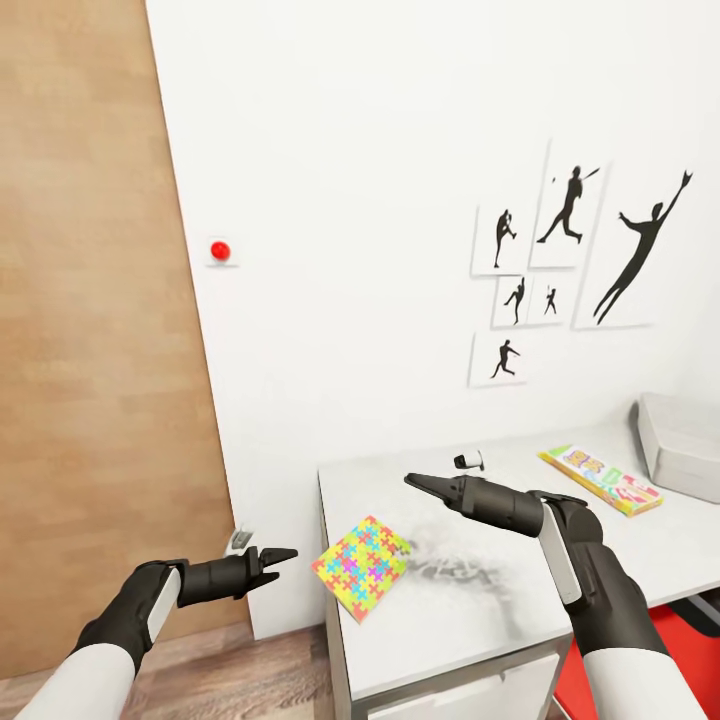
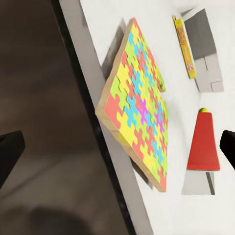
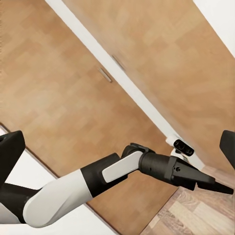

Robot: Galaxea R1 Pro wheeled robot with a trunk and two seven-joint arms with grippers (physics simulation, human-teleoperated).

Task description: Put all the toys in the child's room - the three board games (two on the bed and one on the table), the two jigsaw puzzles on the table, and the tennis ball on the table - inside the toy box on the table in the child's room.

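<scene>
A bright jigsaw puzzle (image 1: 362, 566) (image 2: 139, 105) lies on the table (image 1: 470, 610) at its left front corner, one corner over the edge. A multicoloured board game (image 1: 600, 480) (image 2: 183, 46) lies further right, beside the pale grey toy box (image 1: 680, 440). My left gripper (image 1: 275, 555) hovers off the table's left edge and points at the puzzle, open, its fingers (image 2: 10, 152) wide apart. Over the table behind the puzzle, my right gripper (image 1: 425, 483) is open and holds nothing, fingers (image 3: 10, 147) spread. A small yellow-green bit (image 2: 203, 109) may be the tennis ball. The bed is out of view.
A wooden door (image 1: 90, 330) stands left of the table, with my left wrist camera in front of the wall. The small white and black object (image 1: 468, 461) above the table is my right wrist camera. A red chair (image 1: 690, 640) is at the front right. Silhouette pictures (image 1: 570, 260) hang on the wall.
</scene>
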